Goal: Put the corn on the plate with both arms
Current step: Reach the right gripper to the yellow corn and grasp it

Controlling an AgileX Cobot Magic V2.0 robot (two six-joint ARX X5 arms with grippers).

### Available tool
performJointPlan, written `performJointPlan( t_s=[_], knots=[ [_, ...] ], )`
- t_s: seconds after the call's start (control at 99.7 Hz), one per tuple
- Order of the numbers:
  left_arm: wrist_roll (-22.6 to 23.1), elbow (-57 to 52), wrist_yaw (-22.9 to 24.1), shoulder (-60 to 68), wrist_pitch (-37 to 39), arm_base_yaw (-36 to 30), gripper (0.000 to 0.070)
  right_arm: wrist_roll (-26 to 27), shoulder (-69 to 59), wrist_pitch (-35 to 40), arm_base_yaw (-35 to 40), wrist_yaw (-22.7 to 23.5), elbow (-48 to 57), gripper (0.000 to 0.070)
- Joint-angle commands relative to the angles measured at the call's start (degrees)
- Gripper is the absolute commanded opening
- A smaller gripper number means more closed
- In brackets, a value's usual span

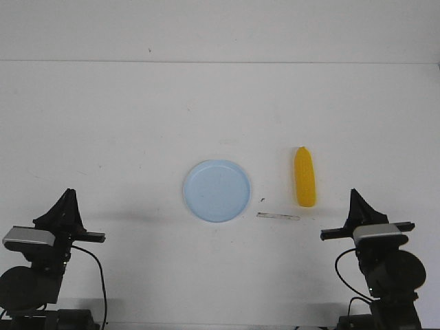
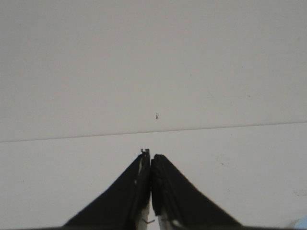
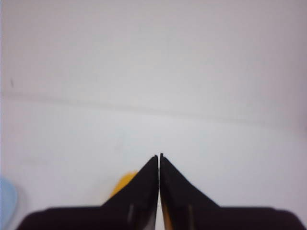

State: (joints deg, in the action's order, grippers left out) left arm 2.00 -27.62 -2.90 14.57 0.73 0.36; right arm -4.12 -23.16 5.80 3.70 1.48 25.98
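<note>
The yellow corn (image 1: pixel 304 177) lies on the white table, right of the pale blue plate (image 1: pixel 216 190), its tapered tip pointing away from me. My left gripper (image 1: pixel 69 196) is shut and empty at the near left, far from the plate. My right gripper (image 1: pixel 356 196) is shut and empty at the near right, just nearer than and right of the corn. In the right wrist view a bit of the corn (image 3: pixel 123 182) shows behind the shut fingers (image 3: pixel 159 158), and the plate's edge (image 3: pixel 5 201) shows at the side. The left wrist view shows shut fingers (image 2: pixel 150 155) over bare table.
A thin, pale strip (image 1: pixel 278 216) lies on the table between the plate and the right arm, with a small dark speck (image 1: pixel 262 201) near it. The table's far edge meets a white wall (image 1: pixel 220 31).
</note>
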Motion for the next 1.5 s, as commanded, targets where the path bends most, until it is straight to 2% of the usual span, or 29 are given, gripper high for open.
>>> performJointPlan(
  t_s=[0.0, 0.07, 0.211, 0.461, 0.572, 0.752, 0.903, 1.073, 1.123, 1.223, 1.264, 1.494],
  knots=[
    [-0.1, -0.4, 0.1, 0.0, 0.6, 0.1, 0.0001, -0.3, -4.5, 2.7, 0.1, 0.0, 3.2, 0.0002],
    [-0.1, -0.4, 0.2, 0.0, 0.6, 0.1, 0.0001, 1.2, -8.8, 5.6, 0.1, 0.0, 6.0, 0.0002],
    [-0.1, -0.4, 0.2, 0.0, 0.6, 0.1, 0.0001, 9.1, -17.2, 10.4, 0.1, 0.5, 10.8, 0.0002],
    [-0.1, -0.4, 0.1, 0.0, 0.6, 0.1, 0.0001, 14.5, -31.1, 16.1, 0.2, 1.0, 20.1, 0.0002],
    [-0.1, -0.4, 0.2, 0.0, 0.6, 0.1, 0.0001, 15.2, -37.7, 20.3, 0.4, 3.4, 25.9, 0.0002],
    [-0.1, -0.4, 0.1, 0.0, 0.6, 0.1, 0.0001, 15.6, -47.8, 23.8, 1.0, 3.2, 34.6, 0.0002],
    [-0.1, -0.4, 0.1, 0.0, 0.6, 0.1, 0.0001, 20.5, -56.7, 32.4, 1.4, 2.6, 43.9, 0.0002],
    [-0.1, -0.4, 0.2, 0.0, 0.6, 0.1, 0.0001, 20.8, -66.6, 41.3, 3.5, 2.6, 53.0, 0.0006],
    [-0.1, -0.4, 0.2, 0.0, 0.6, 0.1, 0.0001, 20.4, -69.3, 43.7, 3.9, 2.5, 55.2, 0.0046],
    [-0.1, -0.4, 0.2, 0.0, 0.6, 0.1, 0.0001, 20.1, -73.5, 46.2, 5.0, 1.1, 58.1, 0.0234],
    [-0.1, -0.4, 0.2, 0.0, 0.6, 0.1, 0.0001, 20.2, -74.9, 46.7, 5.3, 0.3, 58.6, 0.0286],
    [-0.1, -0.4, 0.2, 0.0, 0.6, 0.1, 0.0001, 20.1, -78.7, 47.5, 6.3, -0.4, 58.8, 0.0444]
  ],
)
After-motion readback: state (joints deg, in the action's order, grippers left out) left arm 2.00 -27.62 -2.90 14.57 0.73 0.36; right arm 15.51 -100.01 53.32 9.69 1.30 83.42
